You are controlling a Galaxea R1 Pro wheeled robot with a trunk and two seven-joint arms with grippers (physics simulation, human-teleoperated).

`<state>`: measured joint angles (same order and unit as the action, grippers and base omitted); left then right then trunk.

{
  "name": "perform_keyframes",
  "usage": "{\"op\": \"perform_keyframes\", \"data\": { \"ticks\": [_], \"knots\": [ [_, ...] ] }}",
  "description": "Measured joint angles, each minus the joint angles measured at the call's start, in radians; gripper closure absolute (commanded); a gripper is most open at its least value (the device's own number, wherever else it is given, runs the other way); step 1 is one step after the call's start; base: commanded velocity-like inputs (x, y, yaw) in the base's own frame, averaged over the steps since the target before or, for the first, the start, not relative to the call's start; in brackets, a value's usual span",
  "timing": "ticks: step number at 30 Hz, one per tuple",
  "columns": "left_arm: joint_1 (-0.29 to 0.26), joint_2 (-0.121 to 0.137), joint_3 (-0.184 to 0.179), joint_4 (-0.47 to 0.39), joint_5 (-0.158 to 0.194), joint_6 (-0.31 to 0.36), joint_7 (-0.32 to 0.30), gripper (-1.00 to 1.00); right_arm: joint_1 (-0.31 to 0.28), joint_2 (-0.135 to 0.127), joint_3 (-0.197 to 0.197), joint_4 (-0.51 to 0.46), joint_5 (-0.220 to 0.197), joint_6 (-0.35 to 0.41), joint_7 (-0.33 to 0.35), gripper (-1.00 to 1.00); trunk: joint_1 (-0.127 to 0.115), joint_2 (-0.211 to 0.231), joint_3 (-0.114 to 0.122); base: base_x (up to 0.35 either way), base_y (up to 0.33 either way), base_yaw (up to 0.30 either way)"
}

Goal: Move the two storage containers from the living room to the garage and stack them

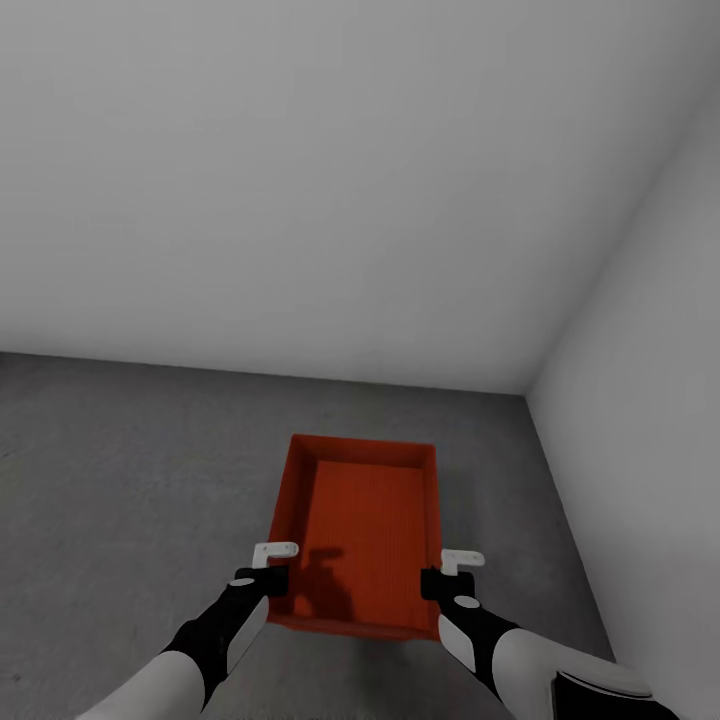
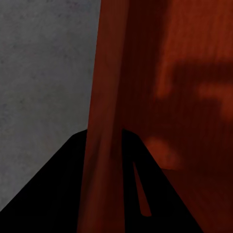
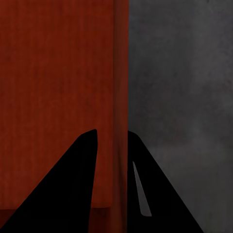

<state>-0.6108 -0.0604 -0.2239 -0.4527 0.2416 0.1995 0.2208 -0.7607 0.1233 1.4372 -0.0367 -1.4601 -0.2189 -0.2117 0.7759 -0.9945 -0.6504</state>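
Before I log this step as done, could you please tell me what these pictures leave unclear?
- Head view: whether the storage container rests on the floor; its underside is hidden.
- Second container: unseen, whereabouts unknown.
- Left wrist view: left gripper fingers are black shapes straddling the container wall; contact is unclear.

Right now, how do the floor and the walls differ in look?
The floor is dark grey and speckled; the walls are pale grey and smooth. The floor lies flat under the bin; the walls stand upright behind and to the right of it. Both are bare and grey. The left claw and right claw each pinch a side wall of the bin.
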Motion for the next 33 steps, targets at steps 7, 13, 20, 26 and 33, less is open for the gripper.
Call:
{"op": "perform_keyframes", "data": {
  "ticks": [7,13,20,26,33],
  "knots": [
    [0.000,0.000,0.001,0.000,0.000,0.000,0.000,1.00,0.000,0.001,-0.001,0.001,0.001,0.000,0.001,1.00,0.000,0.000,-0.004,0.000,0.000,0.000],
    [0.000,0.000,0.000,0.000,0.000,0.000,0.000,1.00,0.000,0.000,-0.001,-0.001,0.001,0.000,0.000,1.00,0.000,0.000,-0.004,0.000,0.000,0.000],
    [0.000,0.000,0.000,0.000,0.001,0.000,0.000,1.00,0.000,0.000,-0.001,0.000,0.001,0.000,0.000,1.00,0.000,0.000,-0.004,0.000,0.000,0.000],
    [0.000,0.000,-0.001,0.000,0.001,0.000,0.000,1.00,0.000,0.000,-0.001,0.000,0.001,0.000,0.000,1.00,0.000,0.000,-0.004,0.000,0.000,0.000],
    [0.000,0.000,-0.002,0.000,0.002,0.000,0.001,1.00,0.000,-0.001,0.000,-0.001,0.000,0.000,0.000,1.00,0.004,-0.007,-0.007,0.000,0.000,0.000]
  ]
}}
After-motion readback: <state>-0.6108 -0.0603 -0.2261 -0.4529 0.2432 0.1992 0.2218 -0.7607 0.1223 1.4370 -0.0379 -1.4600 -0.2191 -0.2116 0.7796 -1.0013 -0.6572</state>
